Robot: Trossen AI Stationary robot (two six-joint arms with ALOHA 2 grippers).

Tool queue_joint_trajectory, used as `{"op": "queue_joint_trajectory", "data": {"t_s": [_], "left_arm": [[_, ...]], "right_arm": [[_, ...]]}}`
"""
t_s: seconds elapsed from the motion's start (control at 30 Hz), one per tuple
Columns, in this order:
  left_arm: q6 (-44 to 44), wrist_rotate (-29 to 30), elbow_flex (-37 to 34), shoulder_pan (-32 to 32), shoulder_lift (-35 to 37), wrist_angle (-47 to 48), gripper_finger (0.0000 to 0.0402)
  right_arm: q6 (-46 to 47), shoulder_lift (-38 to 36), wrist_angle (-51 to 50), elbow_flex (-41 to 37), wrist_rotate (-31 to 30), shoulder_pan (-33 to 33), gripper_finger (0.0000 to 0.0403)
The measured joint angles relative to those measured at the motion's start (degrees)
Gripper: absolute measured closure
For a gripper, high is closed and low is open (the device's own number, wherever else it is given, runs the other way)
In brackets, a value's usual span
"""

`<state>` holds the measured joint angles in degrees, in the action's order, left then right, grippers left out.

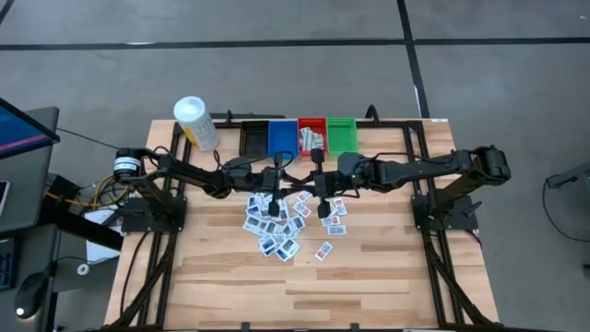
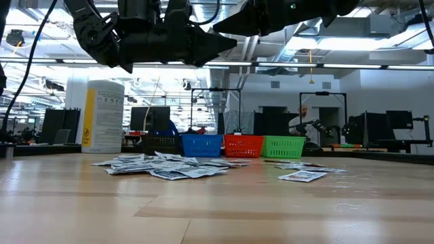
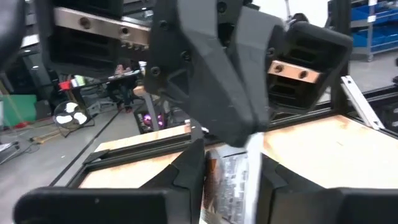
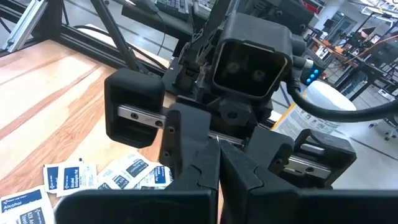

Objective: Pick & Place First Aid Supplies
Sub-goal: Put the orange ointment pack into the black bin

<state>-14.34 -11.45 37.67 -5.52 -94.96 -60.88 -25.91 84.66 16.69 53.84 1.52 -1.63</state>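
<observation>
Packets mostly lie loose on table, few in red bin; left gripper and right gripper both pinch one packet mid-air.

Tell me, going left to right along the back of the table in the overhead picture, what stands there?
White container → black bin → blue bin → red bin → green bin.
</observation>
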Motion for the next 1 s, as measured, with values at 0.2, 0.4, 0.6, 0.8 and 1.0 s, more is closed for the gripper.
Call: {"op": "queue_joint_trajectory", "data": {"t_s": [0.2, 0.4, 0.6, 0.8, 1.0], "left_arm": [[0.2, 1.1, 0.0, 0.0, 0.0, 0.0, 0.0385], [0.3, 1.2, 0.0, 0.0, 0.0, 0.5, 0.0394], [0.3, 2.4, -1.0, -0.7, 0.4, 2.4, 0.0395], [1.3, 6.7, -7.3, -5.8, 6.8, 2.7, 0.0396], [4.2, 12.7, -15.7, -15.9, 15.2, 5.0, 0.0391]], "right_arm": [[0.3, 0.0, 0.0, 0.0, -0.1, 0.0, 0.0403], [0.3, 0.0, 0.0, 0.0, -4.7, 0.2, 0.0383], [0.4, 0.0, -1.1, 0.0, -9.9, 0.2, 0.0320], [0.5, 0.0, -1.7, 0.0, -14.5, 0.1, 0.0270], [1.8, 0.0, -5.8, 0.0, -15.0, 0.1, 0.0252]]}}
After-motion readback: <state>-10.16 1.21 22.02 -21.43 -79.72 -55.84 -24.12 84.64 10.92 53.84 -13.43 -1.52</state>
